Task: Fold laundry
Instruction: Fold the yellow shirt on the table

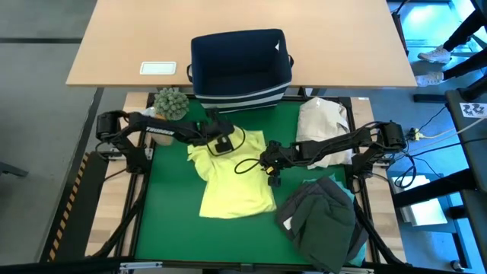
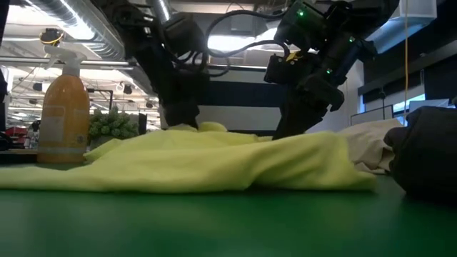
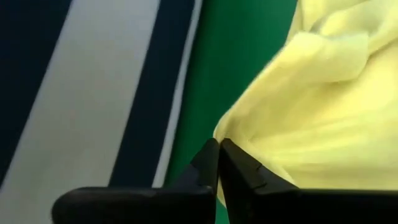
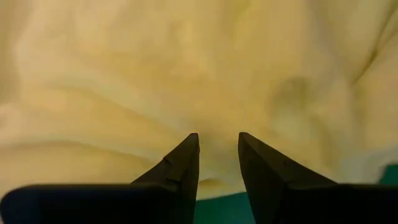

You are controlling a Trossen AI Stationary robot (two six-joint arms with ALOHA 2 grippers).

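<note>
The bright yellow-green shirt (image 1: 228,179) lies crumpled on the green mat (image 1: 167,205), its middle and near part resting flat. My left gripper (image 1: 222,144) is shut at the shirt's far edge, close to the navy bin. My right gripper (image 1: 272,169) stands at the shirt's right edge, its fingers a little apart with the cloth beneath them. A heap of charcoal and dark olive garments (image 1: 319,221) rests on the mat's near right corner, over a turquoise one (image 1: 351,190). My left gripper pinches the shirt's far edge (image 3: 225,127) between its two fingertips (image 3: 208,158), slanting down from the table's left. That edge is raised slightly (image 2: 207,128) while the remainder lies slack on the mat. My right gripper is part open above the shirt's right edge (image 4: 217,177), slanting down from the right. The cloth there rests on the mat, slack.
The navy bin with a striped base (image 1: 240,65) stands just beyond the mat's far edge. A cream-beige bundle (image 1: 323,122) lies at the far right. A small plant (image 1: 171,103) and an orange spray bottle (image 2: 64,107) stand at the far left corner.
</note>
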